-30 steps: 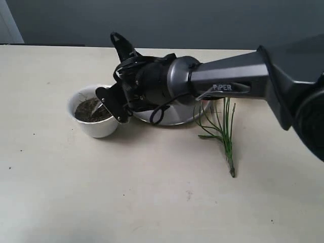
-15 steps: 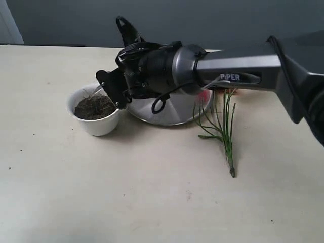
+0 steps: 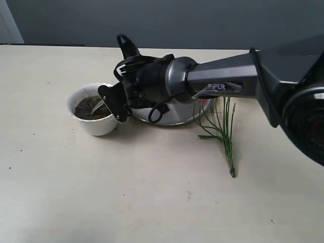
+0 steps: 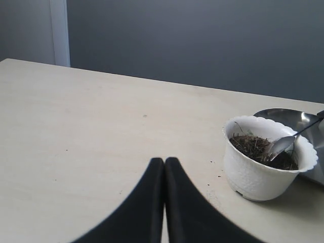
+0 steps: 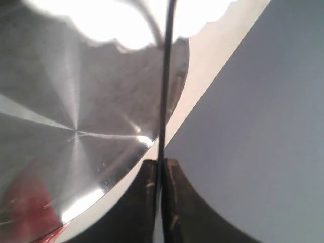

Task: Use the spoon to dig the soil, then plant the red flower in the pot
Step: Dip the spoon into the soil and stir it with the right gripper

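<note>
One pot (image 3: 93,117), one spoon (image 4: 283,144), one steel plate (image 3: 172,115), one flower (image 3: 225,129), two arms.

dark grey arm (image 3: 228,81), white "piper" lettering, black looped cables, black end effector (image 3: 109,101).

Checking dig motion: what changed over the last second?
The right gripper, shut on the spoon, lifted off the soil half a second ago, then dipped back; the bowl is in the pot again. Pot, steel plate, red flower and left gripper unchanged.
</note>
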### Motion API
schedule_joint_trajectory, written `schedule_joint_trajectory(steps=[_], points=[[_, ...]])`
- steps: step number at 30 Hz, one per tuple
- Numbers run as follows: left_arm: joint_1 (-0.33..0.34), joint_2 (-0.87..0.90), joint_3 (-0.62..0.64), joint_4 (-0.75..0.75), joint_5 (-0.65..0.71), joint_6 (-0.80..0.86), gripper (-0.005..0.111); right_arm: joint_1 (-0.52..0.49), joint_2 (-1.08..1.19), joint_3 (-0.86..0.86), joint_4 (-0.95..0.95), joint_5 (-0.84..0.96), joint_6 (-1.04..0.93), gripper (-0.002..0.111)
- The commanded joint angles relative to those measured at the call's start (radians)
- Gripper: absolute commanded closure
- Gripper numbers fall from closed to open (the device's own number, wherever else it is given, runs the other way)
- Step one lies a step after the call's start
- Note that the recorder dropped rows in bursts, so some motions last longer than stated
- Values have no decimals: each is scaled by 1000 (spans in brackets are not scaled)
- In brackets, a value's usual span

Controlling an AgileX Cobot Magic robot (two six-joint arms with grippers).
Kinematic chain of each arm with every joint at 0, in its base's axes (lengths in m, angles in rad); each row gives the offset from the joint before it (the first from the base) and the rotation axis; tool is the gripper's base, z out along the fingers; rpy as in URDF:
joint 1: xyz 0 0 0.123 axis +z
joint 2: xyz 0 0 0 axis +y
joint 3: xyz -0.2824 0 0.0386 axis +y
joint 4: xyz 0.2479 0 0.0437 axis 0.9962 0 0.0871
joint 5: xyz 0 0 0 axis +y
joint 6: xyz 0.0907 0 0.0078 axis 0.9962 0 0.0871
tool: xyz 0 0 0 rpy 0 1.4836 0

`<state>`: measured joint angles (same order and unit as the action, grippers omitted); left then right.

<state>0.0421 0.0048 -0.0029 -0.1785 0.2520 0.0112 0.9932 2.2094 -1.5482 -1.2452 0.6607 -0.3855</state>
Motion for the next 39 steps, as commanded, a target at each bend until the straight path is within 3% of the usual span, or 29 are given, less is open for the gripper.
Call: schedule_joint_trajectory(steps=[1,39], points=[[-6,-5,3,2,-12,-1,106,-6,-2,-6,-8,2,-6,109],[-6,-5,3,2,-12,-1,106,-6,-69,-6,23,16,49,109]])
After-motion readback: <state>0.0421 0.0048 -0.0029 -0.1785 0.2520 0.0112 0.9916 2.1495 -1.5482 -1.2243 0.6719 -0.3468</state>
